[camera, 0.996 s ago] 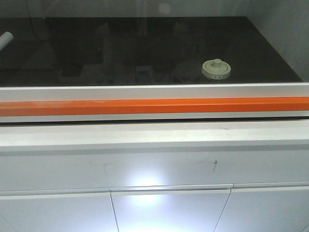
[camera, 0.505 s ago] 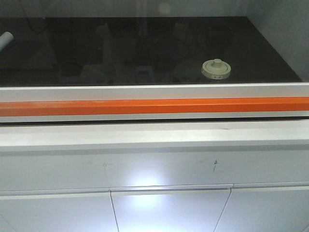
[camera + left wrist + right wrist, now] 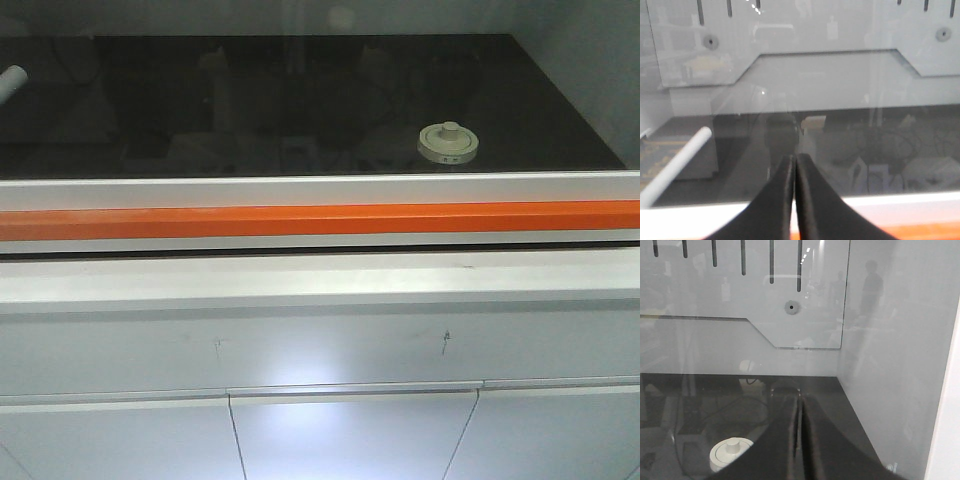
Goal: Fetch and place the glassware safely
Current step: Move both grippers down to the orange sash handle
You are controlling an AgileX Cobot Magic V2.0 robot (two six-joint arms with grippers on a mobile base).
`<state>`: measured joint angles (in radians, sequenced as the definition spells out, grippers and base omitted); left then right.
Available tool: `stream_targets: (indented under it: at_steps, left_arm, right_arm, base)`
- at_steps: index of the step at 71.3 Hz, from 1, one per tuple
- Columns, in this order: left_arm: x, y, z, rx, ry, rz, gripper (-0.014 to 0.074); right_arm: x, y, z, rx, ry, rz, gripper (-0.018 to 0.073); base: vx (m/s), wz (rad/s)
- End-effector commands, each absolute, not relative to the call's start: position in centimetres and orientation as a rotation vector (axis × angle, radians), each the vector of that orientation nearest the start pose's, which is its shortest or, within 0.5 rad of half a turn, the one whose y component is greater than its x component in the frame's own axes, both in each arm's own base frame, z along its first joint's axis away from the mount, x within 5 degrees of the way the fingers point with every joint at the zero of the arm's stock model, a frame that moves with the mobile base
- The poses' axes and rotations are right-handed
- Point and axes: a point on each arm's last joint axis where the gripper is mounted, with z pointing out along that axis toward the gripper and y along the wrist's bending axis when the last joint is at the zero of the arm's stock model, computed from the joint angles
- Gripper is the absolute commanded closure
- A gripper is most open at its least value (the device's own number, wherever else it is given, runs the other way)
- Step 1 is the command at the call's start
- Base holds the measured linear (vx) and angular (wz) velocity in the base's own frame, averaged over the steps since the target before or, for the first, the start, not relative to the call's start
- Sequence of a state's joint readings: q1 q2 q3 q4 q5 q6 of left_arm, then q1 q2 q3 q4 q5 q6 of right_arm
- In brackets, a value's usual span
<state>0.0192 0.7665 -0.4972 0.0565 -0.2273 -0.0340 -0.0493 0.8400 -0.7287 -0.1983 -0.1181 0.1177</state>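
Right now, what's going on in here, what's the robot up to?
Nothing is being handled yet. The round knobbed device stands alone on the dark worktop, towards its right side, behind the orange rail. The left gripper and the right gripper are both shut and empty, held short of the worktop and pointing in. The right one is nearer the device, which shows low and to the left in its view. A white cylinder lies at the far left edge, untouched.

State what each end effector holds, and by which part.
Nothing. The left end effector and right end effector are shut empty; the round knobbed device sits untouched.
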Motion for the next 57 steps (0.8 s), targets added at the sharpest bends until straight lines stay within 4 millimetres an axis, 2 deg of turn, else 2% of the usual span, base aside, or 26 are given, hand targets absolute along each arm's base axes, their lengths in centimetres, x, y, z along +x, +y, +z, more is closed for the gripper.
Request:
stream_targets:
  at_steps: [1, 11, 20, 29, 42, 57]
  left_arm:
    - [16.3, 0.0, 33.4, 0.006, 1.424, -0.002, 0.0603]
    - [16.3, 0.0, 32.6, 0.008, 1.438, -0.001, 0.0603]
    - [16.2, 0.0, 31.9, 0.019, 1.444, 0.004, 0.0603]
    - [15.9, 0.0, 30.4, 0.02, 1.462, 0.002, 0.0603]
    - [15.3, -0.1, 27.9, 0.026, 1.418, -0.008, 0.0603]
    - [15.7, -0.2, 26.9, 0.026, 1.403, -0.014, 0.0603]
  right_arm:
    - [17.9, -0.5, 39.2, -0.074, 1.341, -0.085, 0.0563]
    - [17.7, -0.1, 35.2, -0.096, 1.315, -0.045, 0.0563]
    - [17.2, 0.1, 31.5, -0.104, 1.359, -0.022, 0.0563]
    - [16.6, 0.2, 28.5, -0.109, 1.423, -0.01, 0.0563]
    - [16.2, 0.3, 26.4, -0.114, 1.46, 0.004, 0.0563]
    - [18.1, 0.5, 24.8, -0.123, 1.459, 0.04, 0.0563]
  base:
    - [0.0, 0.0]
    - [0.0, 0.0]
    - [0.0, 0.0]
    - [0.0, 0.0]
    - [0.0, 0.0]
    - [0.0, 0.0]
